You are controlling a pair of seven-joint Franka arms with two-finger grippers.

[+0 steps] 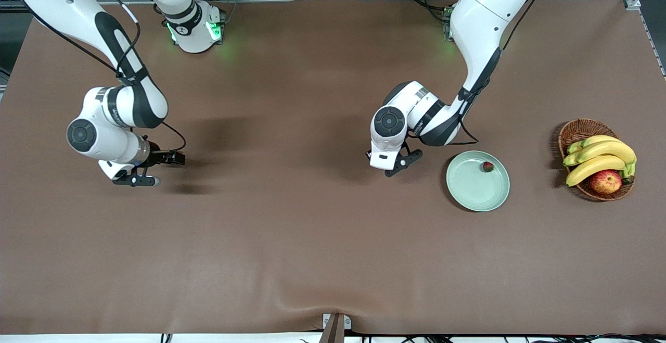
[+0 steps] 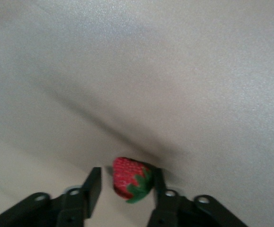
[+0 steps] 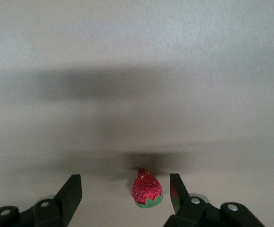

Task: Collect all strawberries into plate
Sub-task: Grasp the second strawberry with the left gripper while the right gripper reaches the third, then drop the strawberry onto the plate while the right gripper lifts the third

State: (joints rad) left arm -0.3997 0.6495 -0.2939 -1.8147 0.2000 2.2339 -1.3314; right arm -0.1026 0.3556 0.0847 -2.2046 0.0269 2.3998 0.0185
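From the front view, one small red strawberry with a dark green cap (image 1: pixel 487 166) lies inside the round pale mint-green plate (image 1: pixel 471 191), near the rim edge farthest from the camera. The left gripper (image 1: pixel 394 166) sits low beside the plate, toward the left arm's end; the right gripper (image 1: pixel 136 176) is down well apart from the plate, at the right arm's end of the brown table (image 1: pixel 291 239).

Only the wrist views reveal the other two berries. The left wrist view shows a second strawberry (image 2: pixel 131 179) between that gripper's spread fingers, one finger (image 2: pixel 157 182) touching its cap. The right wrist view shows a third strawberry (image 3: pixel 146 188) standing between wide-apart fingers (image 3: pixel 72 193), untouched.
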